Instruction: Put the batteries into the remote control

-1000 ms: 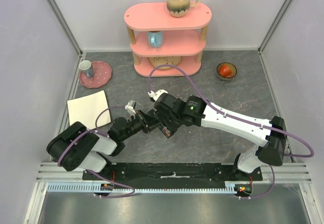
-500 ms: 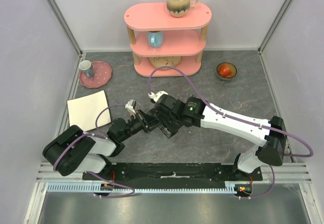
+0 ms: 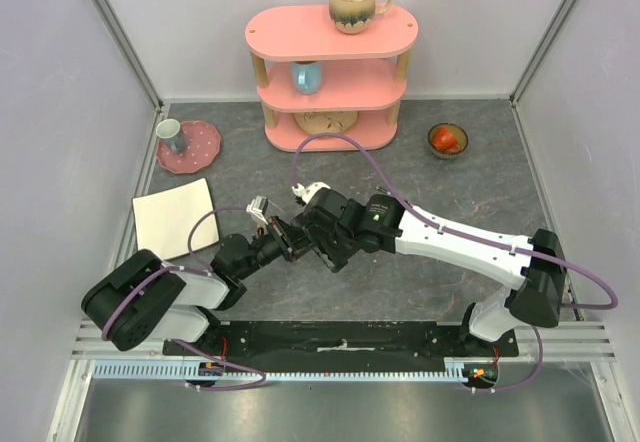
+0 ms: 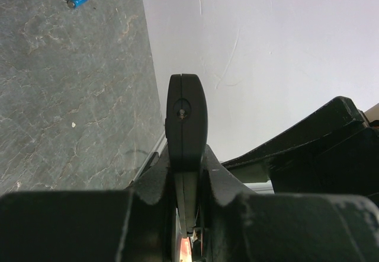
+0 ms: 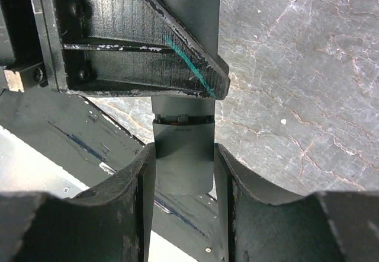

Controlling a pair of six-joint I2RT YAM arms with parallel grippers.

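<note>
Remote control [image 4: 186, 114], long axis spanning left end effector [image 4: 188, 182] — right end effector [image 5: 183, 161]

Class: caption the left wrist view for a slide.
Left gripper shut on the remote control; a blue battery lies apart on the table.

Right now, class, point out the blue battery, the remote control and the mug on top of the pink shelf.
blue battery [image 4: 77, 0], left wrist view, middle of its barrel.
remote control [image 5: 183, 158], right wrist view, lower part of its flat face.
mug [image 3: 352, 12], top external view, side below the rim.
</note>
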